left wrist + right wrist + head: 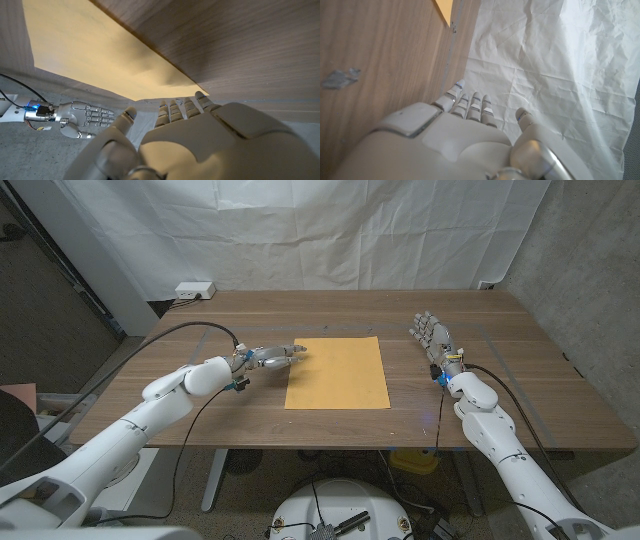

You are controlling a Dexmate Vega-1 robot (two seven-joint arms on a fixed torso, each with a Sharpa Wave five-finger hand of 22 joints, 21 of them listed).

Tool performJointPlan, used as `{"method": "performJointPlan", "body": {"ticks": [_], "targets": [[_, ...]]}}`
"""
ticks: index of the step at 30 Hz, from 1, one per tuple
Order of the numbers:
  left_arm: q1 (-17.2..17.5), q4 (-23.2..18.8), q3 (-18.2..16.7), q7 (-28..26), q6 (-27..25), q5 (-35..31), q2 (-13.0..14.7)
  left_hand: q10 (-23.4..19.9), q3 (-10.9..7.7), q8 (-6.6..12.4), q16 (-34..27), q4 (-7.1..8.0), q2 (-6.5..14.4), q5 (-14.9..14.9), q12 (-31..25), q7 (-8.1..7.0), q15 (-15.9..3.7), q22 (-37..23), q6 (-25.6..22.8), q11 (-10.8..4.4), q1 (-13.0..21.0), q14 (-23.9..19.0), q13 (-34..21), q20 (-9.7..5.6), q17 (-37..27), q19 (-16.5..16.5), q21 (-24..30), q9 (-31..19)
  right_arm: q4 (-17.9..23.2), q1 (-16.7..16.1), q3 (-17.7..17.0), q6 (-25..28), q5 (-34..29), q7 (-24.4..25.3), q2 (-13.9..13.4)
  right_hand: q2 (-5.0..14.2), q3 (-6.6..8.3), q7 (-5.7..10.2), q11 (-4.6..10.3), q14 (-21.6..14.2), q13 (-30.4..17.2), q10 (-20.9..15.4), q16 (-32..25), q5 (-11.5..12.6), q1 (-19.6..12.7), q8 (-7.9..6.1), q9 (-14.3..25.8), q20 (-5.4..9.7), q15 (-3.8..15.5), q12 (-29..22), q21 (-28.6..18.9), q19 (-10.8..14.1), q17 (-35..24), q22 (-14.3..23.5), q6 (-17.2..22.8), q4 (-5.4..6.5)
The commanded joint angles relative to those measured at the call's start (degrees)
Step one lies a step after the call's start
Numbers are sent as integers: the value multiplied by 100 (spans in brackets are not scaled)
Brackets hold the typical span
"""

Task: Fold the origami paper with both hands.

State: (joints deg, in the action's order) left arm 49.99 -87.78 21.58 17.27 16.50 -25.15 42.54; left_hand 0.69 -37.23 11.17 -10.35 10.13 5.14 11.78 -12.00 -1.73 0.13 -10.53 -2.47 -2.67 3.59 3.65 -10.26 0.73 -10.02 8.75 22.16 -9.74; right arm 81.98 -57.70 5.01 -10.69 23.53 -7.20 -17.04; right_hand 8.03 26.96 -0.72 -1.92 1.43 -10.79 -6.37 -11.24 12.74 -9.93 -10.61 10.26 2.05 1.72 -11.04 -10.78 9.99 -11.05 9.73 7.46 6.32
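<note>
Through the left wrist camera I see my left robot hand (pixel 200 140), its fingers (pixel 172 107) straight and reaching to the corner of the yellow paper (pixel 95 50) on the wooden surface (pixel 240 45). My right robot hand (pixel 82 117) waits beyond, fingers extended.

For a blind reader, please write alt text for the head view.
A yellow paper lies flat on a wooden table. The left hand reaches its far left corner, while the right hand waits open, apart from it.
</note>
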Motion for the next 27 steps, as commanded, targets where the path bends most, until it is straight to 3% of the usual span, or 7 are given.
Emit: {"method": "performJointPlan", "body": {"ticks": [1, 20, 23, 25, 27], "targets": [[-217, -19, 236, 298, -279, -322, -13, 44, 20, -30, 6, 38, 352, -13, 37, 12, -5, -26, -18, 1, -85, 61, -18, -8, -15, 87, -43, -28, -32, 6, -25, -23, 16, 5, 15, 201, 13, 8, 8, 16, -14, -44, -33, 25, -62, -26, 27, 256, 133, -34, -39, 32, -13, 10, 41, -2], [-407, -152, 444, 720, -469, -620, -10, -159, 182, 10, -45, 93, 298, -10, -20, 24, -13, -33, -236, -27, -309, 0, -21, -8, -27, 154, -98, -34, 53, -38, -33, 0, 53, -42, 7, 197, 11, 5, -10, 12, -14, -56, -34, 24, -57, -29, 27, 255, 128, -36, -40, 33, -14, 10, 48, 5], [-414, -174, 445, 784, -519, -610, -25, -214, 228, 16, -64, 93, 263, -13, -35, 30, -15, -35, -283, -37, -346, -54, -21, -15, -26, 152, -103, -34, 365, -117, -35, 475, 82, 6, -105, 193, 6, -1, -4, 4, -14, -65, -38, 23, -49, -30, 27, 254, 125, -40, -41, 36, -17, 10, 52, 13], [-422, -176, 449, 806, -531, -612, -30, -238, 245, 17, -70, 93, 253, -13, -41, 35, -19, -35, -298, -34, -358, -72, -21, -15, -26, 152, -105, -34, 557, -147, -45, 816, 114, -51, -214, 191, 10, -12, -65, -30, -14, -89, -48, 23, -51, -31, 27, 242, 90, -48, -49, 57, -14, 10, 54, 12], [-436, -170, 454, 842, -552, -592, -52, -273, 271, 22, -84, 94, 239, -13, -49, 38, -19, -36, -335, -27, -376, -116, -21, -14, -26, 148, -108, -34, 1075, -236, 41, 1488, -224, 271, -474, 171, 46, -134, -196, -233, -15, -287, -90, 10, -139, -78, 30, 145, -6, -111, -87, 184, 20, 9, 201, -78]]}}
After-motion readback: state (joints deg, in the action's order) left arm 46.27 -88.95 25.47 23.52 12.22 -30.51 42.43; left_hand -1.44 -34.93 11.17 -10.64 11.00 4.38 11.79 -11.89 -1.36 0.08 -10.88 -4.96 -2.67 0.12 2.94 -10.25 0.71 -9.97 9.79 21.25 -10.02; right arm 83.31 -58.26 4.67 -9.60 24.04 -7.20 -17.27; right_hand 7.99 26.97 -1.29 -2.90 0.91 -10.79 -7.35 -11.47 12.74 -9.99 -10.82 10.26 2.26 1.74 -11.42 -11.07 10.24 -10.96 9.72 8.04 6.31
